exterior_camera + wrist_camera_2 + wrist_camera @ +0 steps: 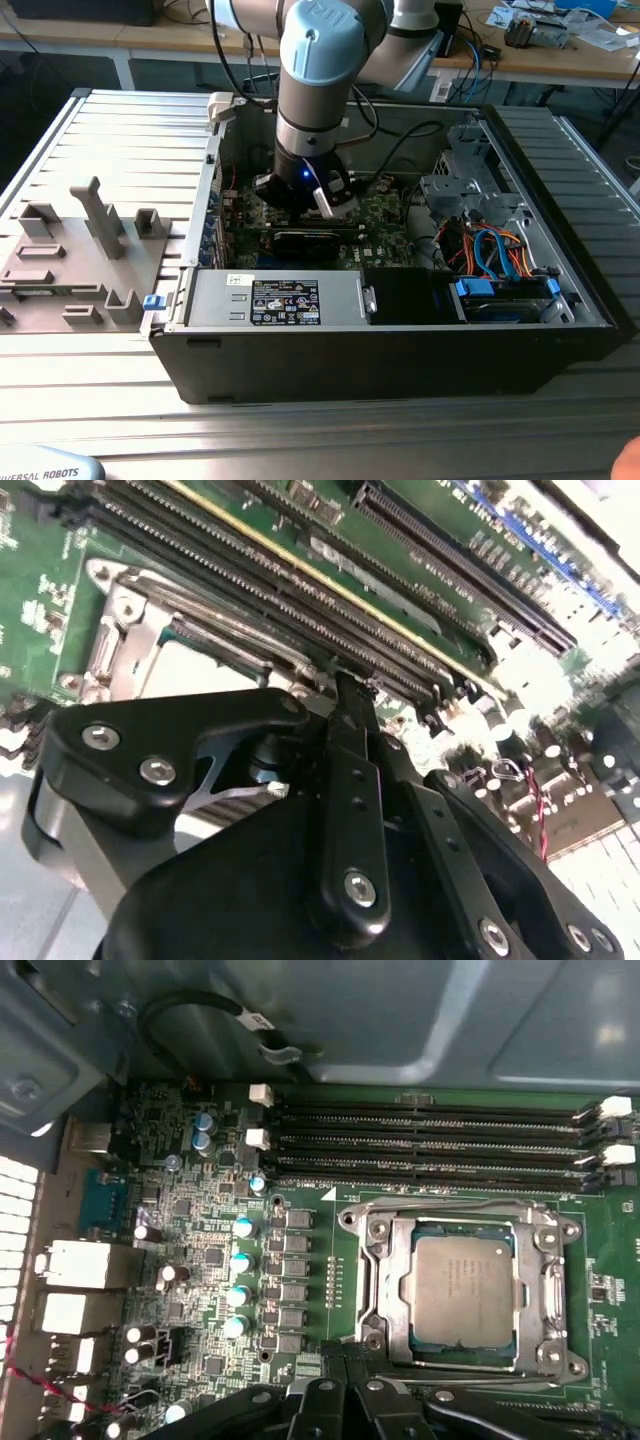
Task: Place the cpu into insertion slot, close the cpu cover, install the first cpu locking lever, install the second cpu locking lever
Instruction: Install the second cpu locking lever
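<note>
The dull silver-grey square cpu sits in the silver-rimmed insertion slot, with the thin silver metal cpu cover apparently closed around it; the black-linked gripper hovers just beside the socket, fingertips together, holding nothing; long black memory slots lie nearby.

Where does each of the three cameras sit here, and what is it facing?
Exterior view: off the arm, looking down into the open computer case; the arm and its hand reach inside.
First wrist view: on the arm, facing the motherboard; the cpu sits in the insertion slot with the cpu cover closed around it, and the hand is at the frame's edge.
Second wrist view: on the arm, close behind the hand, looking along the memory slots.
Both wrist views share the hand and memory slots.
</note>
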